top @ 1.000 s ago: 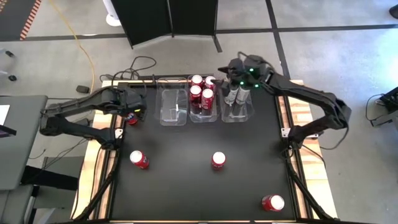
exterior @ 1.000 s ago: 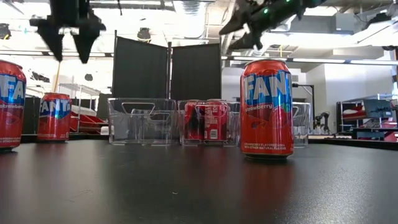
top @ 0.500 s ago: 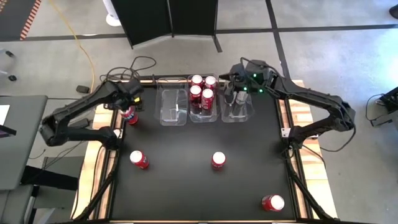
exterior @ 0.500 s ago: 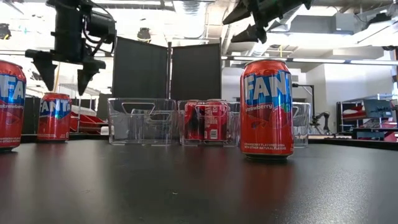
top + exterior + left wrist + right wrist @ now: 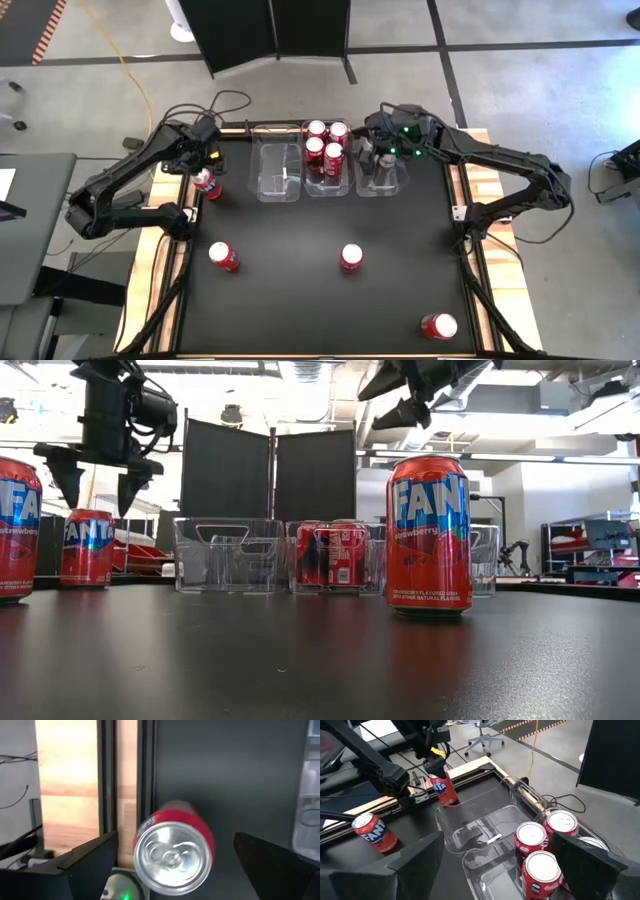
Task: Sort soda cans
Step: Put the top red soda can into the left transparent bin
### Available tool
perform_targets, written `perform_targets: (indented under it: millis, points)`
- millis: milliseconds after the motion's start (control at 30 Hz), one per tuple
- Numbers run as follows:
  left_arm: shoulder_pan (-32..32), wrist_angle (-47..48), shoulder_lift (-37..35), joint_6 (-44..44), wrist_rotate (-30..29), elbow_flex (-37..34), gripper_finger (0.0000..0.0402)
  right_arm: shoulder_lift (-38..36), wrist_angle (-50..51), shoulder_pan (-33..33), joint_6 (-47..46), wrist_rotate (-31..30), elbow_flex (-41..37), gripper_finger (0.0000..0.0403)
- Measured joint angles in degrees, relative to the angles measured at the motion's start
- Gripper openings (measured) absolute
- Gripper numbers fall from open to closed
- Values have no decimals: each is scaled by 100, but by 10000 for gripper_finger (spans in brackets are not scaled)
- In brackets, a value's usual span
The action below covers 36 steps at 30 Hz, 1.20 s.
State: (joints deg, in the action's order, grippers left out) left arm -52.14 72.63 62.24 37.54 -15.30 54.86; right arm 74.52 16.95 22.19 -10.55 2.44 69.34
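1. The left gripper [image 5: 97, 472] hangs with its jaws spread wide, directly above a red soda can [image 5: 208, 184] that stands near the worktop's [image 5: 300, 290] left edge; in the left wrist view the can's silver top [image 5: 172, 857] lies between the two fingers and faces straight up at them.
2. That can stands upright, long axis vertical, and the jaws do not touch it.
3. The right gripper [image 5: 374, 152] hovers over the rightmost clear bin [image 5: 383, 184], jaws also spread and holding nothing.
4. Four red cans [image 5: 326, 148] stand upright in the middle bin [image 5: 327, 187], just beside the right jaws; the left bin [image 5: 278, 172] sits between the two grippers.
5. Three more red cans lie well away from both jaws: one [image 5: 224, 256] upright at the left, one [image 5: 351, 257] upright mid-worktop, and one [image 5: 438, 326] at the near right corner, its silver top pointing right.
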Motion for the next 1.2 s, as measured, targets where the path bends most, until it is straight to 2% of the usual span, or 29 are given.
perform_targets:
  millis: [167, 400, 600, 733, 1200]
  points:
    - [0, -66, 0, 29, 7, -1, 390, 0, 94, 8, -40, 0, 0, 383]
    - [0, 378, -4, 129, 15, -53, 390, 2, 195, -58, -120, 0, 0, 383]
    - [1, -194, 0, 136, 403, -681, 390, 2, 194, -155, -117, 1, 0, 383]
    - [2, -392, 0, 264, 459, -982, 390, 2, 222, -163, -118, 2, 0, 383]
    - [2, -739, -7, -26, 418, -803, 389, 2, 423, -154, -114, -108, 0, 383]
